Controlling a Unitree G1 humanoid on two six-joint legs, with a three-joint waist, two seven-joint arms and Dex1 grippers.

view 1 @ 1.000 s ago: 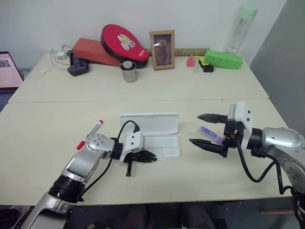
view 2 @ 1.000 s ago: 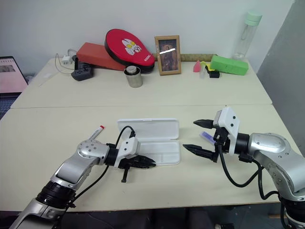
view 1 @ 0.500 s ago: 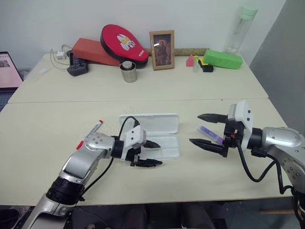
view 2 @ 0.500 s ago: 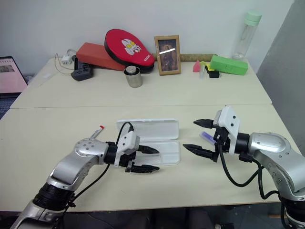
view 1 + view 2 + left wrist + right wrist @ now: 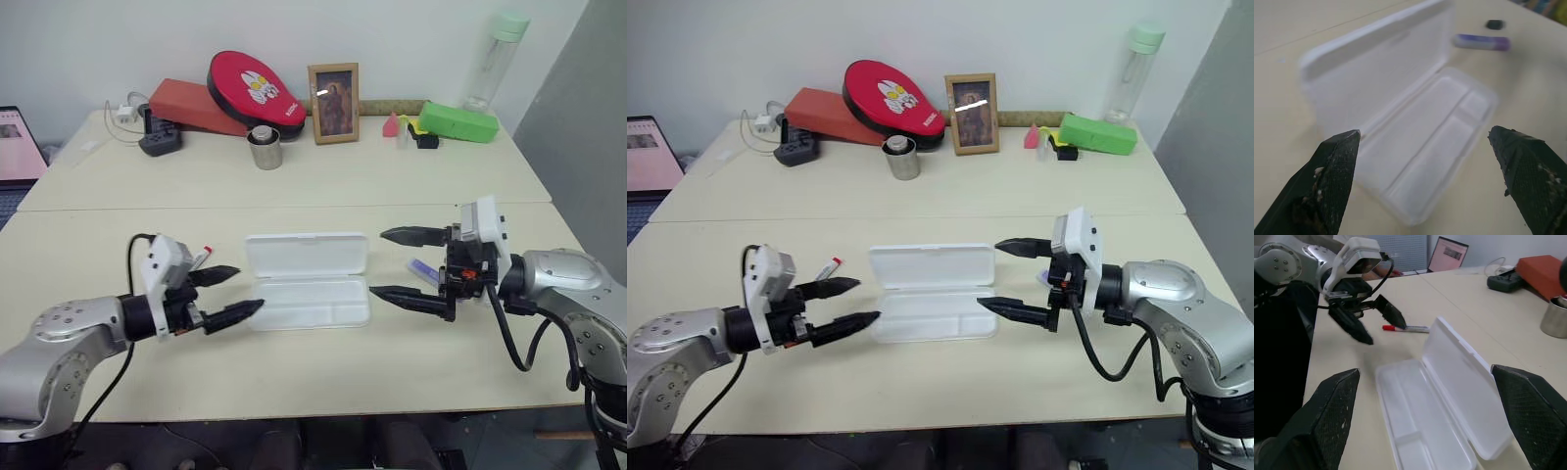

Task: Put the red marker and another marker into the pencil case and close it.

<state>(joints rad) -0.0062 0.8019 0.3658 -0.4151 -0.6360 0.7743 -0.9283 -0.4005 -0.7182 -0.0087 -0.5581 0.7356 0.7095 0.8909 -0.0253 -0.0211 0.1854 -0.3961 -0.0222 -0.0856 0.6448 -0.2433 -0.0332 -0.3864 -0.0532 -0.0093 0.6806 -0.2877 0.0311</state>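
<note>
The pencil case [image 5: 313, 304] lies open mid-table, its lid [image 5: 306, 255] tilted up at the back and its tray [image 5: 1430, 147] empty. Left of it is the red marker [image 5: 1405, 328], partly hidden behind my left gripper [image 5: 250, 288]. That gripper is open, a short way left of the case, pointing at it and holding nothing. The purple marker [image 5: 1480, 42] rests just right of the case, behind my right gripper [image 5: 376, 262]. The right gripper hovers open and empty at the case's right end.
A small dark stub [image 5: 1494, 24] lies near the purple marker. Along the back stand a metal cup [image 5: 265, 147], a picture frame [image 5: 333, 102], a red padded case [image 5: 257, 90], a green box [image 5: 458, 122], a bottle [image 5: 495, 59] and a power strip [image 5: 157, 137].
My left gripper has opened and drawn back to the left, away from the front of the case's tray. The right gripper has edged a little toward the case.
</note>
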